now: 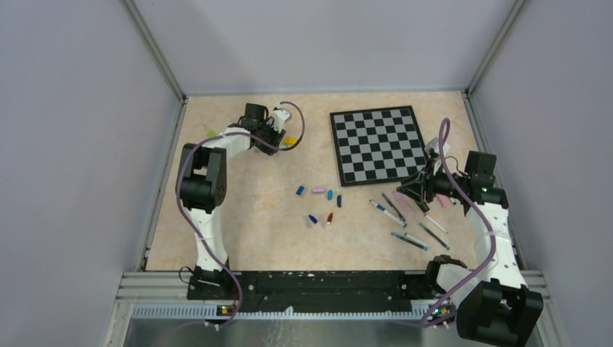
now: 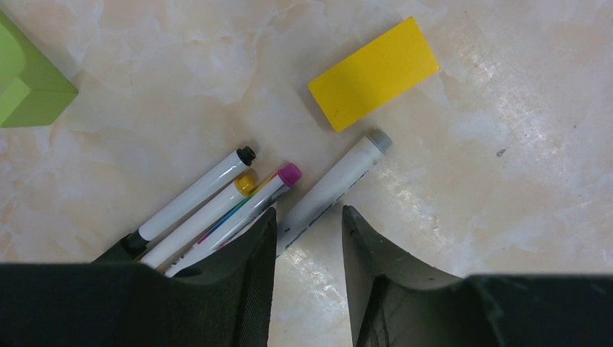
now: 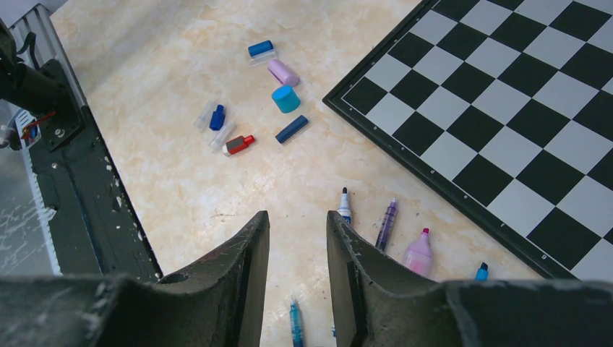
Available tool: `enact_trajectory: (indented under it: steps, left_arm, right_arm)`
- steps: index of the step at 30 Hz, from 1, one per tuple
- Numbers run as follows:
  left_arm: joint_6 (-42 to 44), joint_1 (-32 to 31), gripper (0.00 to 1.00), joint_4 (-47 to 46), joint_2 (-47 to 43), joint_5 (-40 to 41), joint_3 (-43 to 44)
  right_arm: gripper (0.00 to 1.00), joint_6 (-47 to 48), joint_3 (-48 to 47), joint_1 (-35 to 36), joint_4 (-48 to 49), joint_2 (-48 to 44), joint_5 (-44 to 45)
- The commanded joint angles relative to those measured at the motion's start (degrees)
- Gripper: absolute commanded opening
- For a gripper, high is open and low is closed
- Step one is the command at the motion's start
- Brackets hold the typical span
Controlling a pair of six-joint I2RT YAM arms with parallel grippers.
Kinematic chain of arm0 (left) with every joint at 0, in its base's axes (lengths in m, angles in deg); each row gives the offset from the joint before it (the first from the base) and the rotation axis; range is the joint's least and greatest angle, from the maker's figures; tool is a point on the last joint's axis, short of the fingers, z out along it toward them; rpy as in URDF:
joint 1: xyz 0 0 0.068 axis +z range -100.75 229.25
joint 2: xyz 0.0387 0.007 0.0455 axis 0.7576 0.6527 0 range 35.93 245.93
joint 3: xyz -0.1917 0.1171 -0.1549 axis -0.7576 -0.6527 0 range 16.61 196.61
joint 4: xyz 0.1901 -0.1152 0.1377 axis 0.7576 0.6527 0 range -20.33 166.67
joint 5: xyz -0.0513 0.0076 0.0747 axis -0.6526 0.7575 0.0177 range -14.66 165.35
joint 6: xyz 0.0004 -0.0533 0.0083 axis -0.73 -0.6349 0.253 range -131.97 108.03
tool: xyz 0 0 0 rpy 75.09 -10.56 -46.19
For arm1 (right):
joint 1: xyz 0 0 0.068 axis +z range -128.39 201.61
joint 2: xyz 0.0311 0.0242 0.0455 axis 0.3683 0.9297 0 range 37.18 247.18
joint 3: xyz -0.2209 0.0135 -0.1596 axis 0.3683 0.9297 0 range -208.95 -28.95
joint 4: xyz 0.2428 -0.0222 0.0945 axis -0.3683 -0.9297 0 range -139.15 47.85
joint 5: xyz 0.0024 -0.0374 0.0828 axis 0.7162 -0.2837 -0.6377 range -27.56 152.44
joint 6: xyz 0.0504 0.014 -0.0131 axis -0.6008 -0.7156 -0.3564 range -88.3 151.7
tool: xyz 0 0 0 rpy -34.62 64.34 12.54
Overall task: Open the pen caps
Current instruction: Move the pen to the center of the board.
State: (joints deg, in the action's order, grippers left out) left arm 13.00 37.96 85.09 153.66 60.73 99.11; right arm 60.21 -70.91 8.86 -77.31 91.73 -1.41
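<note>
My left gripper (image 2: 309, 217) hung open and empty; the grey-capped pen (image 2: 332, 189) at one o'clock looked light, slick, best pinched mid-barrel.

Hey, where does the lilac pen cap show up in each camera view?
Top external: the lilac cap lies mid-table, left of the near-left corner of the chessboard, between a blue cap and a turquoise cap.
Left wrist: not in it.
Right wrist: the lilac cap is upper centre, with the chessboard to its right.
Shared landmark: the chessboard, seen in top external and right wrist only.
</note>
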Motion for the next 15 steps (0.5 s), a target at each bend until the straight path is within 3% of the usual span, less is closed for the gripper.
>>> enact_trajectory:
  steps: [1, 7, 15]
  left_arm:
    - [-0.5, 0.4, 0.42, -0.9, 1.3, -1.3, 0.9]
    - [-1.2, 0.4, 0.39, -0.2, 1.7, -1.2, 1.0]
    - [-8.5, 0.4, 0.26, 1.8, -3.3, 1.4, -3.0]
  right_arm:
    - [0.34, 1.6, -0.2, 0.4, 1.1, 0.0, -0.9]
    - [0.34, 1.9, -0.4, 0.4, 0.8, -0.4, -1.0]
    - [0.34, 2.0, -0.8, 0.4, 0.4, -1.0, -1.3]
